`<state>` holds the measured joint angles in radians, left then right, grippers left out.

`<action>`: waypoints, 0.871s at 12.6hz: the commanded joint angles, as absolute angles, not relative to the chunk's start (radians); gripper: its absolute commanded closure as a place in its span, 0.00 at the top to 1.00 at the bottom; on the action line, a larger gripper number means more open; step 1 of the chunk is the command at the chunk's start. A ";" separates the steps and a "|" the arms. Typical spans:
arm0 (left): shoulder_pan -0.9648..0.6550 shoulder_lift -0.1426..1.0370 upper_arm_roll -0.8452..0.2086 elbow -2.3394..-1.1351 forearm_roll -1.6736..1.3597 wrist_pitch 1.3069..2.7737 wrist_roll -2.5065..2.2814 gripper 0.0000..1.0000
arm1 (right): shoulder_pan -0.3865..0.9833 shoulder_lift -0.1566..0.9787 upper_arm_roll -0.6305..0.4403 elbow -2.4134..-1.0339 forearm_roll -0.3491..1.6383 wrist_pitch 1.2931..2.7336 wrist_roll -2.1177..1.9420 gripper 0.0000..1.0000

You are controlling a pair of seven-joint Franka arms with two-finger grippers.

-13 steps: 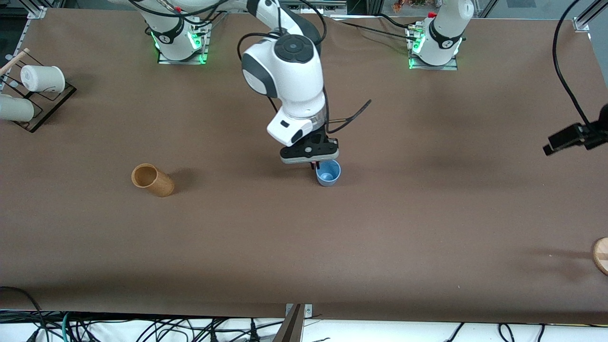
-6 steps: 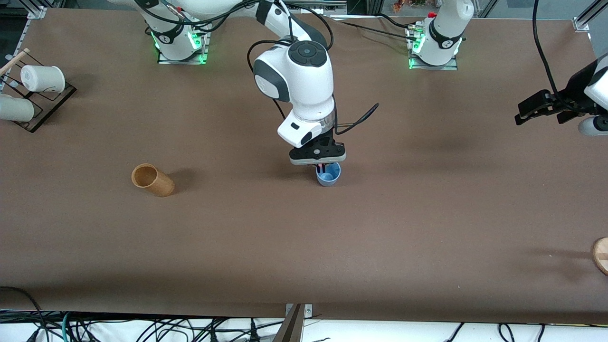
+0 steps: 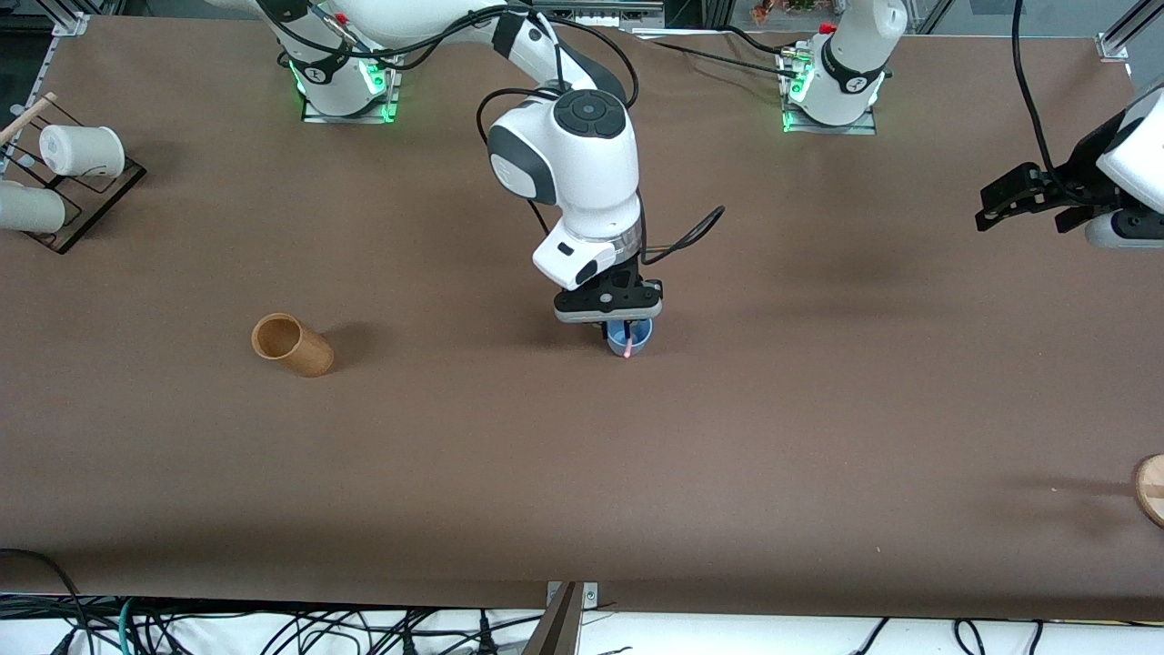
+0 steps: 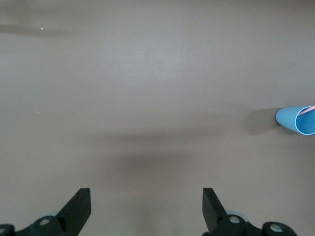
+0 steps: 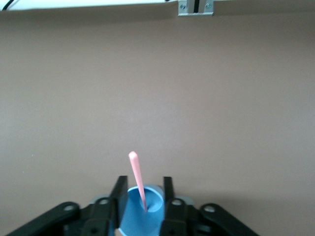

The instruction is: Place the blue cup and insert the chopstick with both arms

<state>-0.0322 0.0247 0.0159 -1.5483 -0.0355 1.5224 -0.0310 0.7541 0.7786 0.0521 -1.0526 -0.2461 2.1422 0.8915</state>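
I'm seeing the brown table carrying everything. My right gripper is hanging right over the blue cup mid-table, fingers parted and straddling the rim, gripping nothing. My left gripper is waiting in the air over the left arm's end, fingers spread wide, empty. The chopstick is standing tilted inside the cup, leaning on its rim.

I can't read any words, numbers or labels anywhere here. Nothing is written on the cups, the arms or the table.
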 commanded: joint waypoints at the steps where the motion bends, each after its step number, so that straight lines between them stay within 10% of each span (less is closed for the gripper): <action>1: -0.034 0.028 0.021 -1.536 -0.041 1.536 -0.008 1.00 | 0.704 0.732 0.067 -1.035 -0.250 2.051 0.838 0.85; 2: -0.034 0.046 0.020 -1.511 -0.043 1.536 -0.009 1.00 | 0.666 0.701 0.075 -1.038 -0.223 2.008 0.769 0.99; 11: -0.035 0.069 0.020 -1.489 -0.043 1.523 -0.006 1.00 | 0.238 0.274 0.080 -1.381 0.077 1.674 0.087 1.00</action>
